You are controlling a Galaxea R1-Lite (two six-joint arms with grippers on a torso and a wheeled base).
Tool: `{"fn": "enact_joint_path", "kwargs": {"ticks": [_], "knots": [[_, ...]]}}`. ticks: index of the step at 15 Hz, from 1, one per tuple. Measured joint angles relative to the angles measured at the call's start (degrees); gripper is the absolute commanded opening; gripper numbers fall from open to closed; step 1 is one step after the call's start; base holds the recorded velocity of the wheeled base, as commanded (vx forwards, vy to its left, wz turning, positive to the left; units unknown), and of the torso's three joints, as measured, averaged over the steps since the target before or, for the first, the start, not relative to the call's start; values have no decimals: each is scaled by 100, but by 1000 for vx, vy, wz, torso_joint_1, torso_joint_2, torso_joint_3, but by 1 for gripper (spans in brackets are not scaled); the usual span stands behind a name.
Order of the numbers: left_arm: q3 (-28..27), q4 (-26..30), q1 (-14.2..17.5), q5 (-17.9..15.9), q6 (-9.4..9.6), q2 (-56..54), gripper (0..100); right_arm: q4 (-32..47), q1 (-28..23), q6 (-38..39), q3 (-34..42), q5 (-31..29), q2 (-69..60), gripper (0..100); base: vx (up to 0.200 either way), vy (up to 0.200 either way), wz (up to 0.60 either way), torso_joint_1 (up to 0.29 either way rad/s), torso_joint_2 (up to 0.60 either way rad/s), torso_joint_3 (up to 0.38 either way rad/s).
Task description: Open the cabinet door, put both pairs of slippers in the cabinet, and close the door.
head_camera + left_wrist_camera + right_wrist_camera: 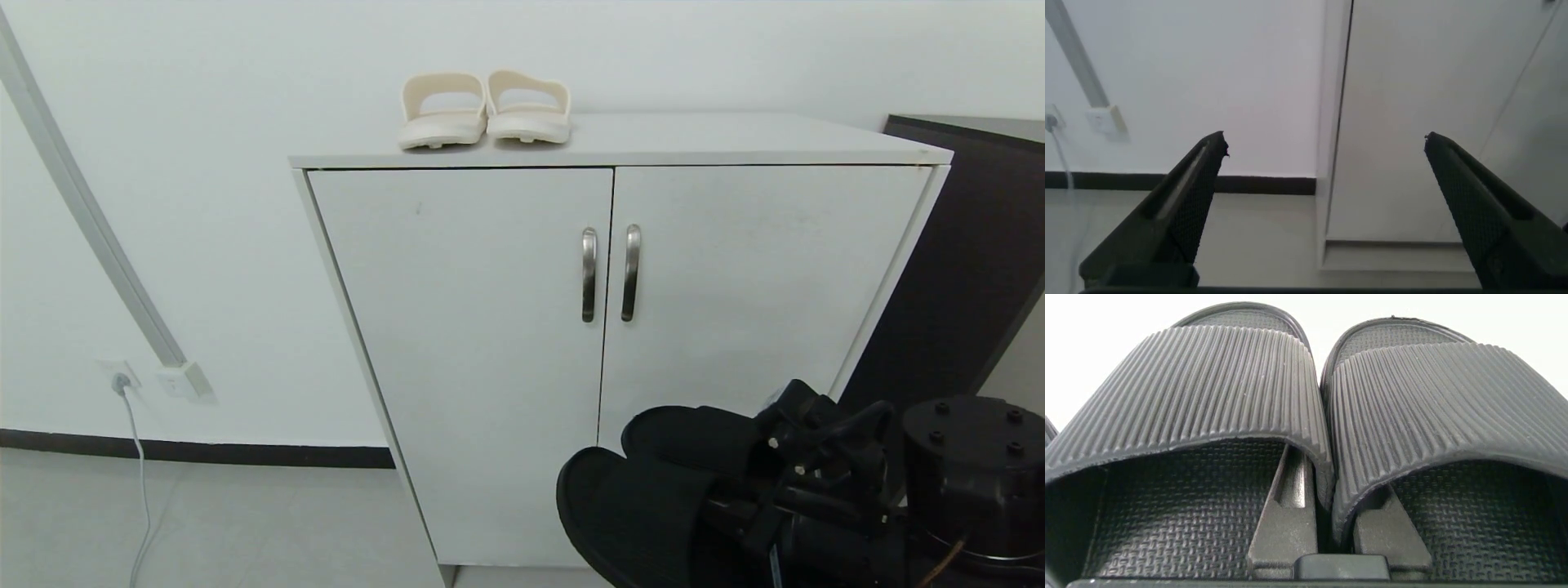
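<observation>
Evidently the opening step is yet to begin: both flat white doors (759,286) of the white two-door cabinet (490,367) are sitting shut, and their two upright brushed-metal bar handles (589,274) are standing side by side at the centre seam. The right hand (1327,498) is pinching the pair of black ribbed rubber slippers (645,490). It has one finger (1282,523) inside each slipper, is squeezing their neighbouring inner walls together, and is holding them low in front of the right door. The pair of cream moulded slippers (485,110) is resting on the cabinet's top (735,135), toward its left. The left hand (1323,143) is hanging empty with its fingers (1184,204) spread wide, facing the cabinet's left edge and the white wall (1249,82) beside it.

With the right hand occupied, the next move is probably falling to the left one: closing on a handle and swinging a door out without striking the held slippers. The shut doors are hiding the cabinet's inside, so what it is holding cannot be told. Neither pair is stowed yet.
</observation>
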Motion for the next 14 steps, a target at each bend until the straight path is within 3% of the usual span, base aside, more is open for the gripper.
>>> {"fn": "enact_joint_path", "kwargs": {"ticks": [2,4,10,14], "knots": [[-561,51,-30,-338,-300,343,100,5,5,0,6,2,0,0,0,0,0,0,0,0],[-797,-150,-91,-902,-396,965,100,9,11,-2,28,11,2,0,0,0,0,0,0,0],[-1001,-1913,-265,-1792,-443,3113,100,0,41,-262,107,32,77,0,0,0,0,0,0,0],[-1313,-2266,-986,-1907,-443,4150,100,0,55,-272,113,33,91,0,0,0,0,0,0,0]]}}
